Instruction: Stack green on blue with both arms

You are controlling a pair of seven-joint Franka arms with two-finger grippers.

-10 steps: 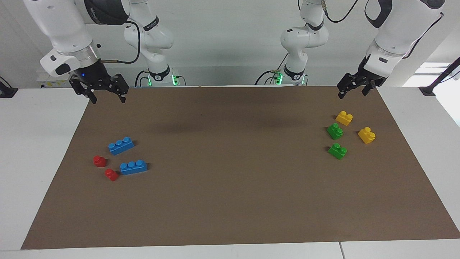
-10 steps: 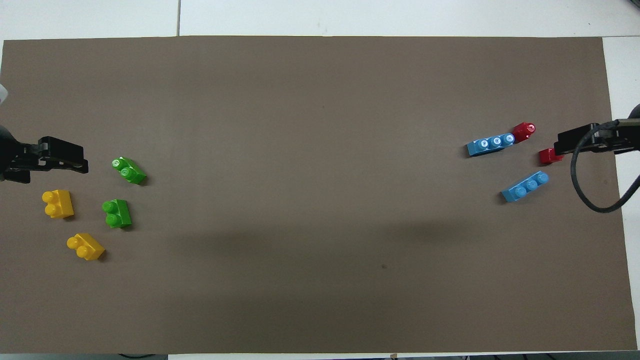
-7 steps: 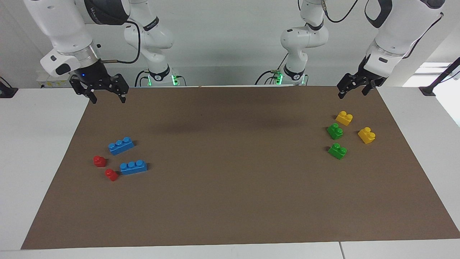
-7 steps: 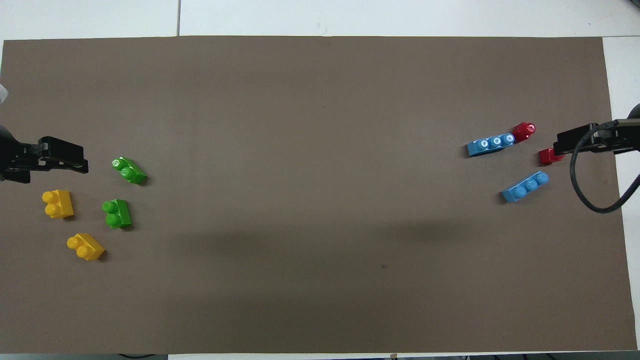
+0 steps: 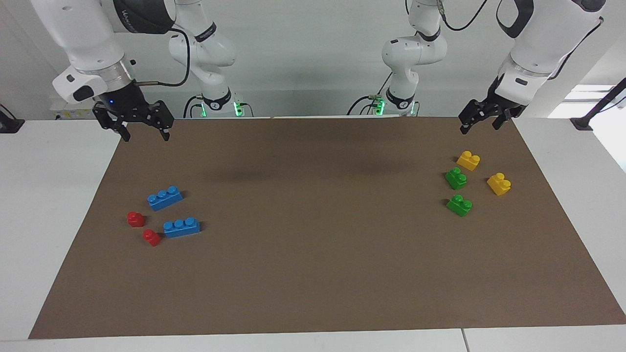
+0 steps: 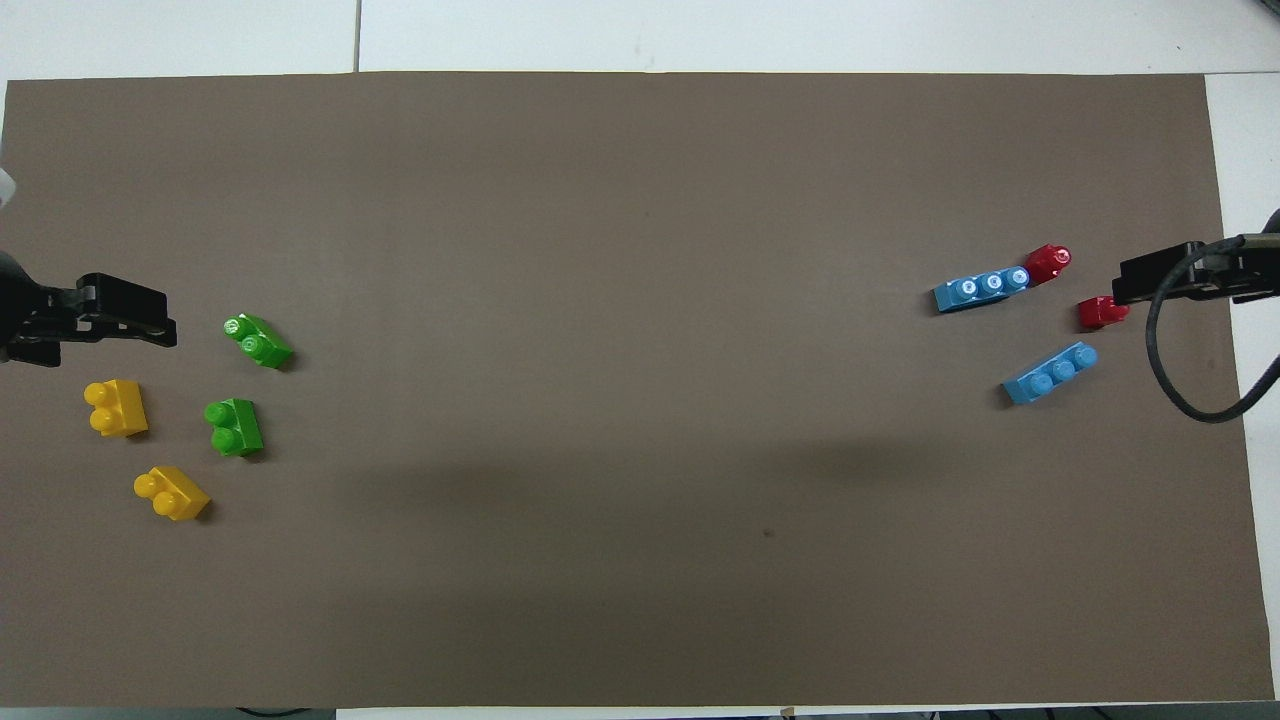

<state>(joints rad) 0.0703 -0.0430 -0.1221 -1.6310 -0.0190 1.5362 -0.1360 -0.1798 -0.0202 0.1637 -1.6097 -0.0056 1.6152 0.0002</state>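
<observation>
Left gripper (image 5: 480,124): jaws apart, empty, raised over mat's edge.
Right gripper (image 5: 144,134): spread wide, empty, raised over mat edge.
Green bricks (image 5: 456,178): beside yellow bricks (image 5: 468,160), left arm's end.
Blue bricks (image 5: 165,197): right arm's end.

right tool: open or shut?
Open. The right tool hangs empty over the mat's edge, fingertips clearly apart in the facing view.

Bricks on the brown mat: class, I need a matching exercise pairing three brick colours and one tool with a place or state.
Column one:
1. green bricks
2. blue bricks
3. red bricks
4. right tool

Column two:
A. three studs each
B. open, holding nothing
C. beside the yellow bricks
D. single-stud, beside the blue pair

Pairs: 1-C, 2-A, 3-D, 4-B
</observation>
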